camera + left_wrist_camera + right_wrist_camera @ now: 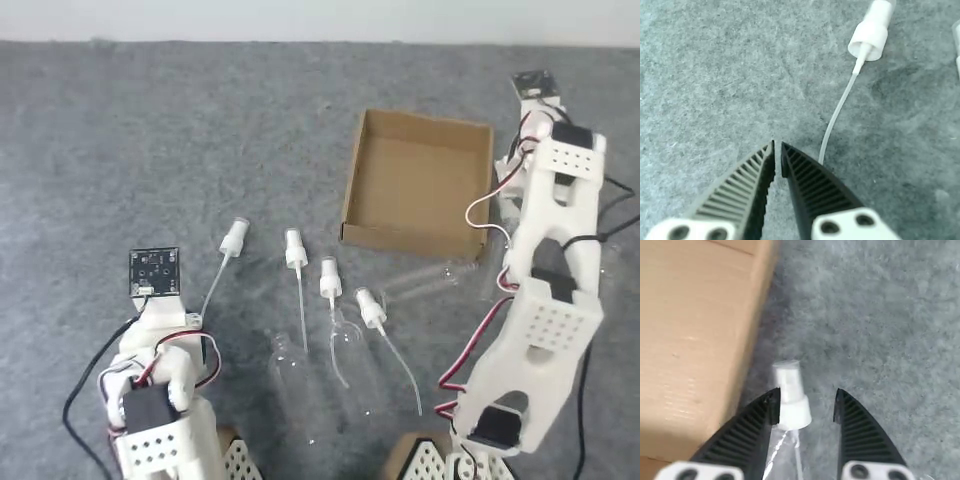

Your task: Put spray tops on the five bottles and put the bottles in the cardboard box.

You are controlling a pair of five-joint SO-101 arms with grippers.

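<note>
In the high view we saw the cardboard box (405, 238) lying open in the upper right centre of the frame on the grey mat (120, 150). Below and left of it, four spray tops (296, 248) lay in a loose row across the middle, their thin tubes trailing toward the lower edge. Two clear bottles (290, 375) lay uncapped in the lower centre among those tubes, and a third bottle (430, 280) lay just below the box's near wall. The left arm (150, 400) sat in the lower left corner, and the right arm (545, 300) ran up the right side beside the box. In the left wrist view the left gripper (777, 147) had its jaws all but together, holding nothing, over the mat; the tube of one of the spray tops (870, 35) ended just beside a jaw. In the right wrist view the right gripper (805, 400) stood with its jaws apart around a capped bottle (791, 400). The bottle's white top touched one jaw and stood clear of the other, close beside the box's outer wall (700, 340).
</note>
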